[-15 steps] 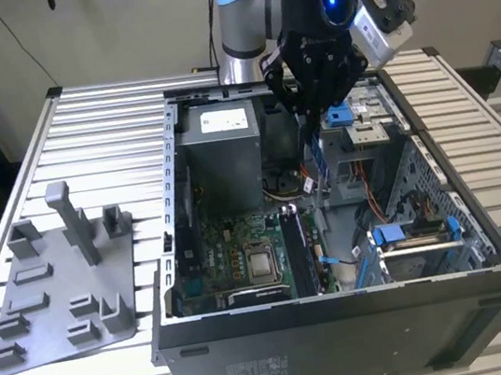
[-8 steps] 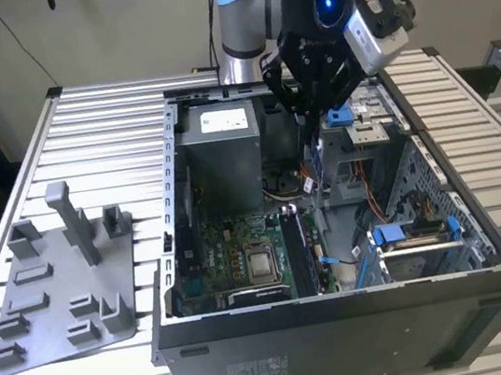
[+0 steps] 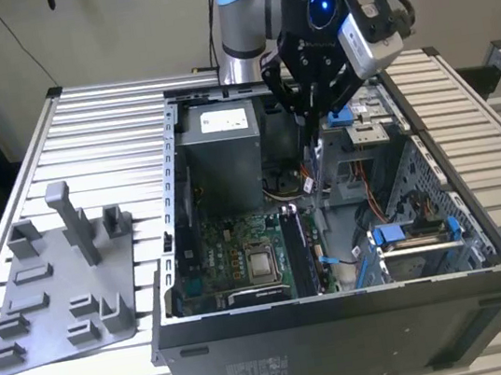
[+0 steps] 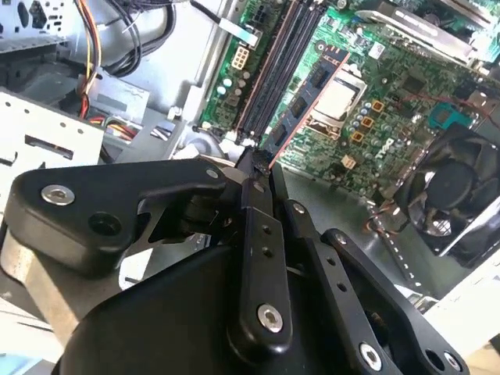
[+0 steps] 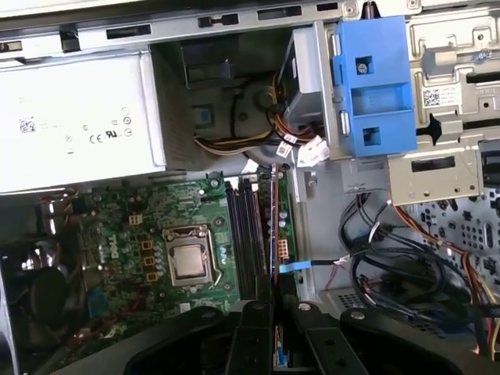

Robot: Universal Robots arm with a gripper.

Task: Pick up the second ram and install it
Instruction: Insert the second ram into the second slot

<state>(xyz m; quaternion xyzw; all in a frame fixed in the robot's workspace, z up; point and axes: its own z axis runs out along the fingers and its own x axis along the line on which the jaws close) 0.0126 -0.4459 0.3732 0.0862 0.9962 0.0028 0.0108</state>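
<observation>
**Memory stick held over its slot.** Above the open black desktop computer case [image 3: 350, 347], the arm's black gripper [image 4: 254, 160] pinches the second ram [image 4: 308, 90], a long, thin, flat black memory stick with a reddish edge. Its fingers are pressed onto one end of the stick. We judge the pick-up done and the installing not. In the first wrist view the ram [image 5: 274, 234] hangs edge-on over the green motherboard [image 5: 117, 234]. It is lined up with the row of long black memory slots [image 5: 248, 234] but, as we read it, is above them and not seated. Whether a neighbouring slot already carries a stick we cannot tell.

Around the work, the square silver processor socket [image 5: 187, 262] lies just beside the slots. The grey metal power supply box [image 5: 70, 117] stands at one end of the board, and a round black cooling fan [image 4: 453, 187] sits near its edge. Across the slots from the socket, a tangle of black cables [image 5: 391, 250] and a bright blue plastic bracket [image 5: 371, 86] crowd the drive bay. A thin cable with a flat blue tag [image 5: 293, 267] crosses close to the slots, and to our eye it is the nearest thing that could get in the way. On the exterior view's left, the grey plastic fixture plate [image 3: 68, 290] with upright posts lies on the slatted metal table [image 3: 90, 126], well apart from the case.
</observation>
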